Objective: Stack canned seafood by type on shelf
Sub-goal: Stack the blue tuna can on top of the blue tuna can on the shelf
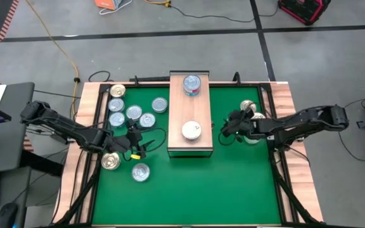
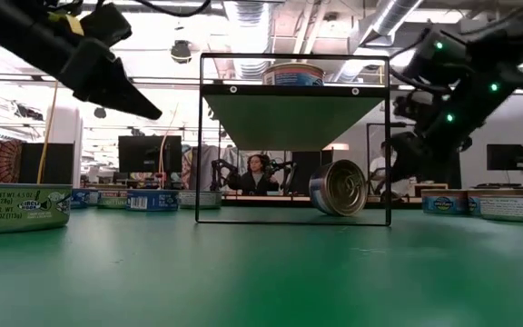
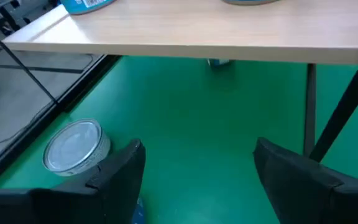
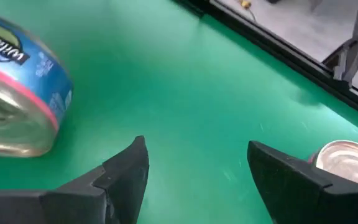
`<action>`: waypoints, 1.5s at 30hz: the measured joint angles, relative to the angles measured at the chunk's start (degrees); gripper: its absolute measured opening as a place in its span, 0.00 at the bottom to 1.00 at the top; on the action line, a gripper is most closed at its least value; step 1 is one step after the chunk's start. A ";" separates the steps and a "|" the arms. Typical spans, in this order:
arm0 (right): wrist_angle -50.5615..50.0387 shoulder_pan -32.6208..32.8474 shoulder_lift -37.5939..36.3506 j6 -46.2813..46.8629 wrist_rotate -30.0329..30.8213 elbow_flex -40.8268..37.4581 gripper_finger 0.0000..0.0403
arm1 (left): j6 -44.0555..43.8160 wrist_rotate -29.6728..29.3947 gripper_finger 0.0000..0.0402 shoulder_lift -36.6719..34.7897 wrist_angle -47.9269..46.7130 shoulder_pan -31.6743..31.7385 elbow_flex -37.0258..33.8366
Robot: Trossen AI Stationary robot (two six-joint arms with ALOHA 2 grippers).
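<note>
Beside the shelf [image 1: 191, 114] we see both hands spread and empty: left hand [image 1: 134, 140] on one side, right hand [image 1: 227, 130] opposite; two cans on top.

The shelf [image 1: 191, 147], a long light-wood plank on thin dark legs, is set mid-mat; on it a blue-topped can [image 1: 192, 84] is seen at the far end and a white-topped can [image 1: 191, 131] toward the near end. Left of the shelf, five silver-blue cans [image 1: 134, 113] are clustered flat, with a gold-topped can [image 1: 111, 161] and a silver can [image 1: 140, 171] lying nearer. Right of the shelf, two cans [image 1: 251, 109] are noted close together; one blue-labelled can [image 4: 17, 93] is tipped on its edge.
</note>
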 joint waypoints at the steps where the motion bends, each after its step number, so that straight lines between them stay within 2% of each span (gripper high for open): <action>1: 3.35 -0.88 -0.02 -1.11 0.04 -1.40 0.73 | -0.07 -0.54 0.72 0.02 0.14 -0.09 -0.06; 4: 12.63 -2.97 0.86 -3.40 -0.78 -4.23 0.71 | -0.64 -2.16 0.72 -0.02 0.12 -0.07 -0.17; 6: 16.63 -3.70 2.16 -5.18 -4.47 -4.24 0.71 | -1.42 -2.26 0.72 0.00 -0.06 -0.08 -0.33; 12: 33.15 -3.98 9.02 -14.35 -26.59 -4.26 0.71 | -6.13 -2.30 0.72 0.23 0.98 -0.05 -4.74; 14: 37.86 -3.84 10.56 -15.74 -30.17 -4.26 0.71 | -8.00 -2.19 0.72 0.23 1.34 -0.01 -6.15; 17: 38.02 -4.11 9.97 -15.94 -30.23 -4.24 0.71 | -10.68 1.53 0.72 0.22 1.28 -0.27 -7.20; 20: 33.14 -4.07 7.89 -15.95 -28.89 -4.24 0.71 | -11.41 4.58 0.72 0.24 -0.33 -0.70 -7.45; 24: 29.14 -3.99 4.97 -15.79 -26.21 -4.26 0.71 | -9.23 1.89 0.72 0.24 -0.03 -0.55 -7.45; 26: 29.29 -4.00 3.93 -15.77 -24.74 -4.24 0.71 | -7.79 -0.35 0.72 0.22 0.70 0.21 -7.45; 29: 30.48 -4.26 3.49 -15.83 -22.68 -4.24 0.71 | -6.11 -0.73 0.72 0.22 1.59 2.36 -7.45; 32: 34.22 -5.87 5.44 -16.55 -21.99 -4.24 0.71 | -3.47 -0.70 0.72 0.22 3.85 4.80 -7.45; 35: 39.20 -7.95 9.10 -17.81 -24.24 -4.24 0.71 | 1.39 -0.17 0.72 0.24 7.15 8.16 -7.45; 40: 50.70 -11.61 16.29 -18.17 -29.32 -4.24 0.71 | 9.75 9.03 0.72 0.22 16.94 15.53 -9.24; 45: 61.14 -12.35 23.10 -17.72 -31.77 -4.14 0.71 | 14.21 16.03 0.72 0.24 27.78 23.35 -13.48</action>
